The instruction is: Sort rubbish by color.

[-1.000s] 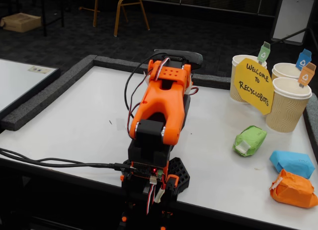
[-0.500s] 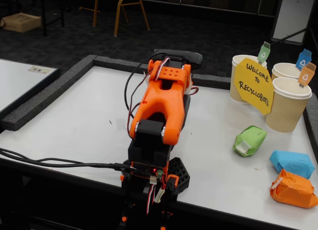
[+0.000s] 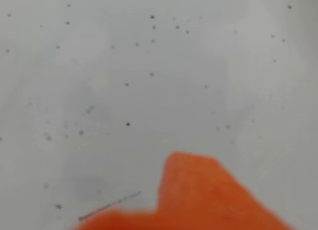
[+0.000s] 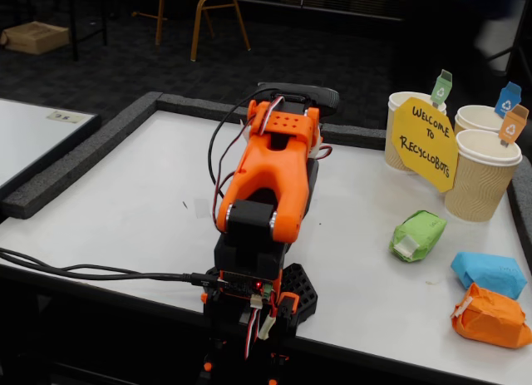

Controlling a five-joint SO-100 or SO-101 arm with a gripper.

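green wad (image 4: 418,234) | blue wad (image 4: 489,273) touching orange wad (image 4: 492,315)

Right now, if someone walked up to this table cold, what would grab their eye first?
Probably the bright orange arm, folded up at the table's near edge in the fixed view. Next, three crumpled wads at the right: green wad, blue wad, orange wad, below the yellow sign and paper cups.

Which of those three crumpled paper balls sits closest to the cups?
The green wad. It lies just in front of the cups, while the blue wad and orange wad lie nearer the table's front edge.
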